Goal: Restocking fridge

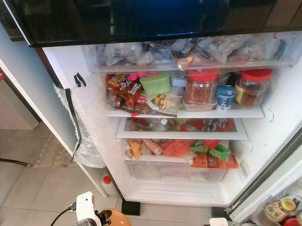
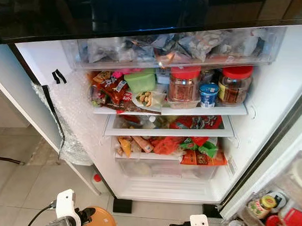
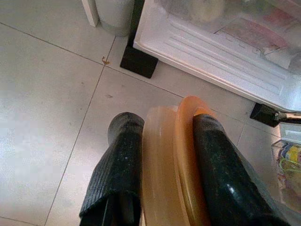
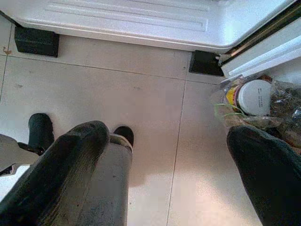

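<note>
Open fridge [image 1: 270,148], shelves packed with red-lidded jars [image 1: 200,87] and snack packets [image 1: 123,91]. Left gripper [image 3: 162,141], low over the tiled floor [image 3: 51,117] before the fridge, has its fingers [image 3: 120,160] clamped on an orange disc-shaped lid [image 3: 181,160]. Right gripper [image 4: 174,141] hangs with fingers spread apart, holding nothing.

Orange-lidded container [image 3: 176,160] on edge before open fridge [image 1: 187,189]

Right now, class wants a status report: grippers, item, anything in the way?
Left gripper shut on orange lid, low before fridge. Right gripper open, empty. Shelves crowded; jars stand on upper shelf.
</note>
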Motion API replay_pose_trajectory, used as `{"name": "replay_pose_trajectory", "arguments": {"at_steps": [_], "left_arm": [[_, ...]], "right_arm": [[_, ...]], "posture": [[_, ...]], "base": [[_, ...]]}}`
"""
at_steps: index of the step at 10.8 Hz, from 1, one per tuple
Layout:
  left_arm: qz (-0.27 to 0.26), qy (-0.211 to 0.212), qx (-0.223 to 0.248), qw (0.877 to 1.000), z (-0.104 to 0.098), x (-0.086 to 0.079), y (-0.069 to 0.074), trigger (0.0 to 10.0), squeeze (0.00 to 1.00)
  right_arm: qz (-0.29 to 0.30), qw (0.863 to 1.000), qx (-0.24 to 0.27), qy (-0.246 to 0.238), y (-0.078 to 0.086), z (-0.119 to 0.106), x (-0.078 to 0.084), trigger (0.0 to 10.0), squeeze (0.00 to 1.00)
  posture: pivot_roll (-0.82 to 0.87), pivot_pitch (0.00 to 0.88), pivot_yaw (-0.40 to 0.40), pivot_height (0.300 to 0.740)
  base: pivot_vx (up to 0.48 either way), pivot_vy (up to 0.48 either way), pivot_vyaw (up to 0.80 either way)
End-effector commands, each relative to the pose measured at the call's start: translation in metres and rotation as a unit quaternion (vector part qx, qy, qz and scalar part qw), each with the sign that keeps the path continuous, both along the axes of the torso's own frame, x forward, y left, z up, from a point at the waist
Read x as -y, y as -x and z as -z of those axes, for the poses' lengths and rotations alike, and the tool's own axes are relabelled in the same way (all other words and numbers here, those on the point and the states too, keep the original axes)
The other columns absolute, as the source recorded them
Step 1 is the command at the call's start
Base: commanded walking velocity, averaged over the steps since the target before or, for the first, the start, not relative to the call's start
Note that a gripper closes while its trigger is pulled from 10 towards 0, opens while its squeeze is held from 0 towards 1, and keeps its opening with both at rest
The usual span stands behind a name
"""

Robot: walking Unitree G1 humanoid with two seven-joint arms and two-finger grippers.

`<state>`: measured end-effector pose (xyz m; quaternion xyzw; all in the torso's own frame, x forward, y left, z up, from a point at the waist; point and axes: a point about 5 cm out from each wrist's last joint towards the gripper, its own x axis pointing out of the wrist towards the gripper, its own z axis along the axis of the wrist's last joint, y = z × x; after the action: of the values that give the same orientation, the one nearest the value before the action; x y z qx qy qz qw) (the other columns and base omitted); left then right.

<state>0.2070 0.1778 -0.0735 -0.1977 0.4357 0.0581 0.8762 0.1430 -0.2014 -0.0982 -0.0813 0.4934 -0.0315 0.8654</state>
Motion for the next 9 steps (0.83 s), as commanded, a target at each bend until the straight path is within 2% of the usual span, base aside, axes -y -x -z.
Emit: {"name": "replay_pose_trajectory", "arguments": {"at_steps": [1,3,4,6,9], "left_arm": [[-0.011,0.001,-0.006,1.000,0.001,-0.006,0.004,10.0,0.00],[-0.010,0.002,-0.006,1.000,0.001,-0.006,0.004,10.0,0.00],[-0.010,0.002,-0.005,1.000,0.001,-0.005,0.004,10.0,0.00],[-0.010,0.003,-0.005,1.000,0.001,-0.005,0.003,10.0,0.00],[-0.007,0.005,-0.004,1.000,0.001,-0.005,0.004,10.0,0.00]], "right_arm": [[0.001,1.000,-0.002,-0.007,0.002,0.001,-0.005,10.0,0.00],[-0.003,1.000,-0.010,0.010,0.003,0.002,-0.003,10.0,0.00],[0.001,0.998,-0.025,0.061,0.005,0.002,0.002,10.0,0.00],[0.015,0.992,-0.033,0.122,0.006,0.001,0.007,10.0,0.00],[0.036,0.984,-0.043,0.167,0.009,0.001,0.009,10.0,0.00]], "posture": [[-0.14,0.000,0.123,0.740],[-0.14,0.000,0.123,0.740],[-0.14,0.000,0.122,0.740],[-0.14,0.000,0.123,0.740],[-0.15,0.000,0.123,0.740]], "base": [[0.000,0.000,0.00],[0.000,0.000,0.00],[0.000,0.000,0.00],[0.000,0.000,0.00],[0.000,0.000,0.00]]}}
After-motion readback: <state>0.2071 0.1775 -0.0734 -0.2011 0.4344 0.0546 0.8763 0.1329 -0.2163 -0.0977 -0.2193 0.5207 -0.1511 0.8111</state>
